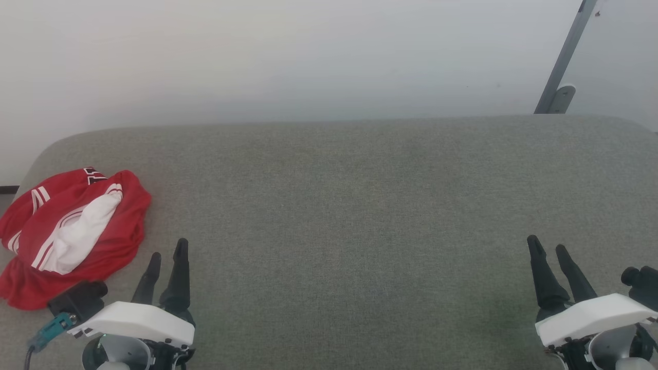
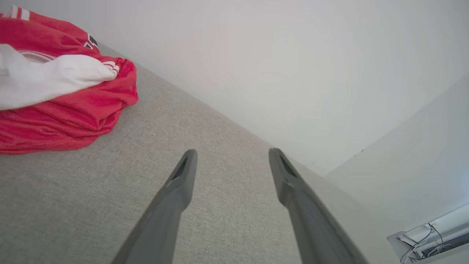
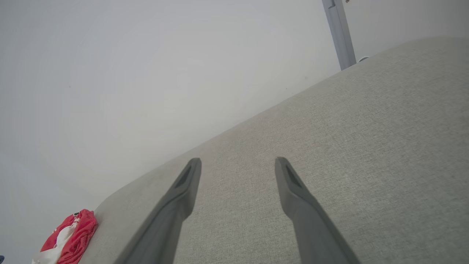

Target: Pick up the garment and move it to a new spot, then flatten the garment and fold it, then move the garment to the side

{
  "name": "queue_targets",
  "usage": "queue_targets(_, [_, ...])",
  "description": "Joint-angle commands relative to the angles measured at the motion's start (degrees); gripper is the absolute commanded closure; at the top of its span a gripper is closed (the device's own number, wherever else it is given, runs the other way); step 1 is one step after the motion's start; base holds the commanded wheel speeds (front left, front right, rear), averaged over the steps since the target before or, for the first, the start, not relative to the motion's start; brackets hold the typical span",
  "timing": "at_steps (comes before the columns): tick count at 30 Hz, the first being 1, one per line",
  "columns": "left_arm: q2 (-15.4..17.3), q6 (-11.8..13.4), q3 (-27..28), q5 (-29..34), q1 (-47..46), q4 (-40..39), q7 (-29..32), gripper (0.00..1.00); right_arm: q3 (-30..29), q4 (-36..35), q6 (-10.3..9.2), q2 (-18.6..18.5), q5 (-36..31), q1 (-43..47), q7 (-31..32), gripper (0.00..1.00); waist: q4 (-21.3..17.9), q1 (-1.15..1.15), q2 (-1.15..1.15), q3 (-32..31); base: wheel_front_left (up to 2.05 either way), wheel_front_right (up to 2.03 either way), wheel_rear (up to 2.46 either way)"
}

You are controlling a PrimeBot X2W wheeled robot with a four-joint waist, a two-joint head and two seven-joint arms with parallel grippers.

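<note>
The garment, a bright red jersey with white panels and striped trim, lies crumpled in a heap at the left end of a grey fabric surface. It fills the upper left of the left wrist view and shows small at the lower left of the right wrist view. My left gripper stands open just right of the heap, apart from it, with nothing between its fingers. Far off at the lower right, my right gripper is open and empty too, its fingers over bare fabric.
A pale wall runs behind the grey surface. A grey metal post with a bracket leans at the back right. The surface's rounded left corner lies just beyond the garment. A teal cable plug sits by my left wrist.
</note>
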Motion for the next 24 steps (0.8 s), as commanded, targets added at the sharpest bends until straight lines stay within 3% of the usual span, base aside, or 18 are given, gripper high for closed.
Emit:
queue_targets(1, [0.28,-0.29,0.16,1.26,-0.96,-0.55,-0.39,0.0,0.04,-0.72,0.02,-0.47,-0.95,-0.05,-0.42,0.0,0.0,0.0,0.0,0.0,0.0,0.0,0.0])
queue_targets(24, [-0.51,-1.98,2.13,16.23,-0.38,-0.61,-3.81,0.0,0.37,-3.3,0.03,-1.62,-13.8,1.42,-2.2,0.0,0.4,0.0,0.0,-0.05,0.0,0.0,0.0])
